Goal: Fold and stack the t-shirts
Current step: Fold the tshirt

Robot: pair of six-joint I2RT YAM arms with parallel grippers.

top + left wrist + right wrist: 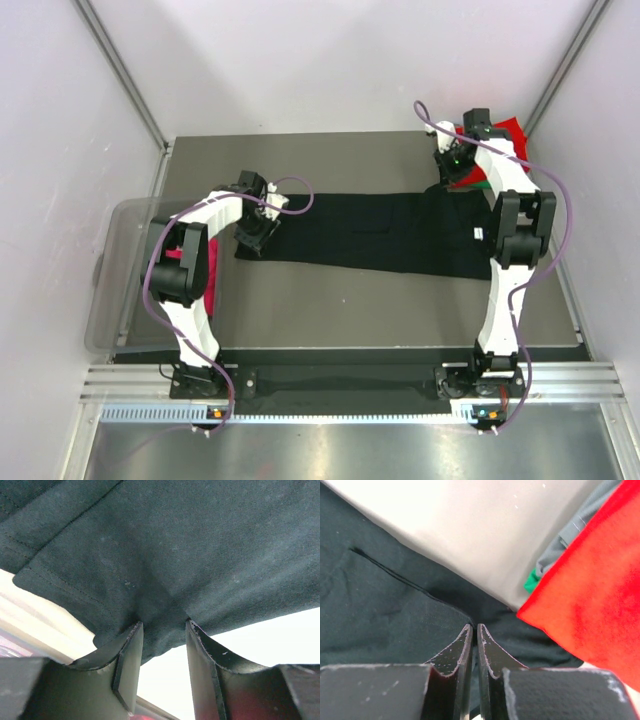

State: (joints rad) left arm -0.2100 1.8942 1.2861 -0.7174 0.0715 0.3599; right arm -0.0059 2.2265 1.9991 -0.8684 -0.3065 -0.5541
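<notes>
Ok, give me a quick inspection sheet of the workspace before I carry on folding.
Surface: dark table, no marks seen.
Job's things: black t-shirt spread across the middle; red t-shirt at the far right corner with a green t-shirt showing under it; magenta cloth at the left, in or behind the bin.
Clutter: clear plastic bin at the table's left edge.
Grippers: left gripper fingers parted over the black t-shirt's left end; right gripper fingers shut at its far right edge, a pinch cannot be told.
Cables: purple cables looped along each arm.
Surroundings: white walls, metal rail at the near edge.
</notes>
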